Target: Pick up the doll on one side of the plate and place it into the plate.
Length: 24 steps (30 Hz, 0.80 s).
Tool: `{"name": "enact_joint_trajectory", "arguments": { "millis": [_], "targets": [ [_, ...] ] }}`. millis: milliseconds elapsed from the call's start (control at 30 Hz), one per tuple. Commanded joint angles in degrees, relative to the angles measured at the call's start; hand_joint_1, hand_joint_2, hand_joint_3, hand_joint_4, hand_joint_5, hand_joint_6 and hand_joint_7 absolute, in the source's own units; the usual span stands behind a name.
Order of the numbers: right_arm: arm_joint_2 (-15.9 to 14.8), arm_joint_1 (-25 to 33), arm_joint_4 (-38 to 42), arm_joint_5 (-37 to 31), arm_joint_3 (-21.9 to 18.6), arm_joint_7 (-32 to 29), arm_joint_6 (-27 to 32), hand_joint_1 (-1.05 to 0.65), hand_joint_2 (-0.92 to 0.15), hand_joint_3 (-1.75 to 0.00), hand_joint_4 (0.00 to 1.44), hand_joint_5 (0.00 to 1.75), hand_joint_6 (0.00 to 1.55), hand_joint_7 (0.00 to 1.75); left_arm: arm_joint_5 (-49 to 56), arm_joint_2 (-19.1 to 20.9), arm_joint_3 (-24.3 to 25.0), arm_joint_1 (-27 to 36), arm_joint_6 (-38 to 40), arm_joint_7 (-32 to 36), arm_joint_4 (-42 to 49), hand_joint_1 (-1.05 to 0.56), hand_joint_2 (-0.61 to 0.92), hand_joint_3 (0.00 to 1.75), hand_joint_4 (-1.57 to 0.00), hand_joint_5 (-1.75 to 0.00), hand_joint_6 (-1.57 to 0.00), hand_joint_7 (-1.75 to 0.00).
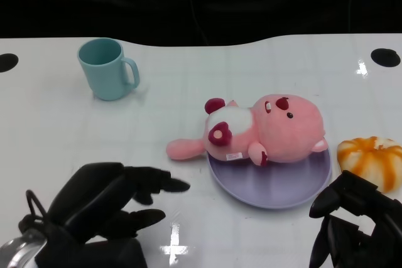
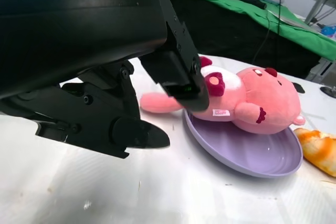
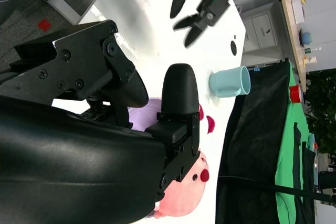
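A pink plush doll (image 1: 270, 131) with a white belly lies on its back across the lavender plate (image 1: 276, 187), its tail hanging over the plate's left rim onto the table. The left wrist view shows the doll (image 2: 252, 100) on the plate (image 2: 252, 153) just beyond my left hand's fingers (image 2: 131, 129). My left hand (image 1: 103, 208) sits low at the near left, fingers spread, holding nothing, a short way from the doll's tail. My right hand (image 1: 355, 221) hangs at the near right by the plate's edge, fingers apart and empty. The right wrist view catches the doll (image 3: 184, 190) past my fingers.
A teal mug (image 1: 107, 68) stands at the back left. An orange-and-white bread-like toy (image 1: 372, 160) lies to the right of the plate, just above my right hand. The white table (image 1: 94, 136) ends at a dark backdrop.
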Motion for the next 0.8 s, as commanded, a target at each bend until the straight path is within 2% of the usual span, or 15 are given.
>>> {"name": "enact_joint_trajectory", "arguments": {
  "millis": [33,167,233,400,467,567,800],
  "targets": [
    [-0.57,-0.35,-0.21,0.73,-0.98,0.04,0.24,-0.05,-0.70,-1.31,0.66,1.75,0.41,1.75,-0.85,-0.66,0.76,2.29,2.71,-0.74,-3.34,-0.04,0.58,0.98,-0.87,-1.25,-1.17,-0.25],
    [-0.68,-0.66,0.15,1.41,-1.67,0.19,0.60,-0.05,-0.70,-1.30,0.65,1.75,0.40,1.75,-2.04,-1.41,0.24,4.58,6.07,-2.49,-5.86,-0.09,0.52,1.18,-0.88,-1.65,-0.93,-1.04],
    [-0.83,-0.72,0.28,1.44,-1.92,0.24,0.68,-0.05,-0.70,-1.29,0.65,1.75,0.40,1.75,-3.23,-1.84,0.08,4.76,6.35,-2.90,-4.84,-0.09,0.47,1.28,-0.91,-1.73,-0.90,-1.22],
    [-1.02,-0.70,0.36,1.32,-2.19,0.27,0.74,-0.05,-0.70,-1.28,0.64,1.75,0.39,1.75,-9.43,-2.31,1.06,4.03,4.94,-4.34,-0.19,-0.06,0.39,1.40,-0.92,-1.68,-0.90,-1.31],
    [-1.05,-0.69,0.52,1.22,-2.22,0.31,0.55,-0.05,-0.70,-1.27,0.64,1.75,0.39,1.75,-13.95,-3.09,2.11,3.76,4.20,-5.29,2.07,-0.03,0.36,1.47,-0.91,-1.71,-0.85,-1.51],
    [-1.11,-0.60,0.78,0.87,-1.98,0.38,0.06,-0.04,-0.70,-1.27,0.64,1.75,0.39,1.75,-20.21,-3.19,3.17,3.28,5.96,-9.06,3.94,-0.05,0.37,1.50,-0.90,-1.74,-0.79,-1.66],
    [-1.29,-0.10,0.67,-1.09,-0.88,0.15,-0.95,-0.03,-0.70,-1.25,0.64,1.75,0.40,1.75,-25.88,-2.82,3.49,2.95,12.54,-13.69,3.27,-0.02,0.36,1.50,-0.89,-1.75,-0.80,-1.71]
  ]
}}
